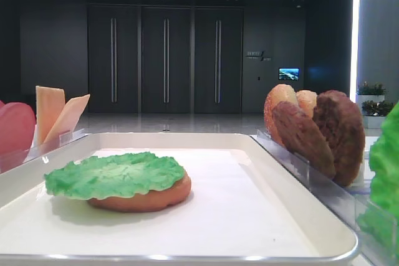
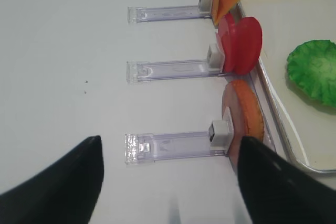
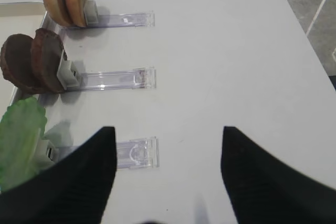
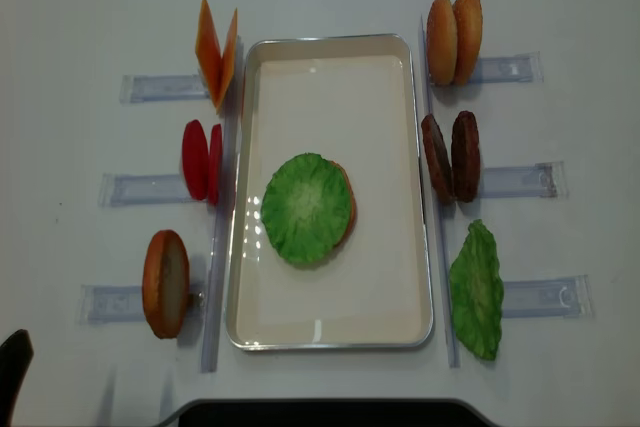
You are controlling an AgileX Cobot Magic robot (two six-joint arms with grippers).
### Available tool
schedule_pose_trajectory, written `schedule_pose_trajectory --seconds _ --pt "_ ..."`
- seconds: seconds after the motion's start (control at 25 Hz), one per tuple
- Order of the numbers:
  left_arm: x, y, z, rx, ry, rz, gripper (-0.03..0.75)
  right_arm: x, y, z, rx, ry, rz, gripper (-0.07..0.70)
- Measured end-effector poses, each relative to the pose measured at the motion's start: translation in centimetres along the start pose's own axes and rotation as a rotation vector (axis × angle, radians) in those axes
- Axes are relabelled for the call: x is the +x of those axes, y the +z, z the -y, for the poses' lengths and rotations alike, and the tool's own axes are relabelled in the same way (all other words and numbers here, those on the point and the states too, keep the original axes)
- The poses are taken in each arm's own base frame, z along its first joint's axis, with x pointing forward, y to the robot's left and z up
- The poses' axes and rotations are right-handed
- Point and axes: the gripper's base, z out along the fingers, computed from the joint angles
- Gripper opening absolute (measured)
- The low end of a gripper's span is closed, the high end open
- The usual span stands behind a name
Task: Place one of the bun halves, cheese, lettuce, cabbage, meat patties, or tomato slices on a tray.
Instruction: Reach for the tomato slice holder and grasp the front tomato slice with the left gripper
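Observation:
A lettuce leaf (image 4: 303, 209) lies on a bun half (image 4: 348, 212) in the middle of the white tray (image 4: 330, 335). Left of the tray, cheese (image 4: 215, 47), tomato slices (image 4: 200, 160) and a bun half (image 4: 165, 282) stand in holders. On its right stand two bun halves (image 4: 453, 37), two meat patties (image 4: 450, 157) and another lettuce leaf (image 4: 477, 290). Cabbage is out of view. My left gripper (image 2: 170, 140) hangs open and empty over the table by the bun half (image 2: 247, 111). My right gripper (image 3: 168, 128) is open and empty near the lettuce (image 3: 21, 140).
Clear plastic holders (image 2: 168, 145) lie flat on the white table, three on each side of the tray. The table's right edge (image 3: 304, 30) drops to a grey floor. The tray's raised rim (image 2: 273, 114) runs just right of the left-hand holders.

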Motion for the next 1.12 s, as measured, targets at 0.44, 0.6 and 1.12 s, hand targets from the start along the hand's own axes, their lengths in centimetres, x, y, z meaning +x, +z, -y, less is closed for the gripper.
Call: schedule_pose_trajectory --seconds 0.44,0.6,1.12 --pt "0.0 0.0 0.0 -0.001 0.0 0.0 0.492 0.0 0.0 0.0 0.0 0.0 0.0 0.419" --pt "0.0 0.0 -0.1 -0.014 0.007 0.001 0.447 0.0 0.0 0.0 0.0 0.0 0.0 0.419" --pt "-2.6 3.2 -0.1 -0.059 -0.15 -0.184 0.407 0.0 0.0 0.0 0.0 -0.001 0.0 0.419"
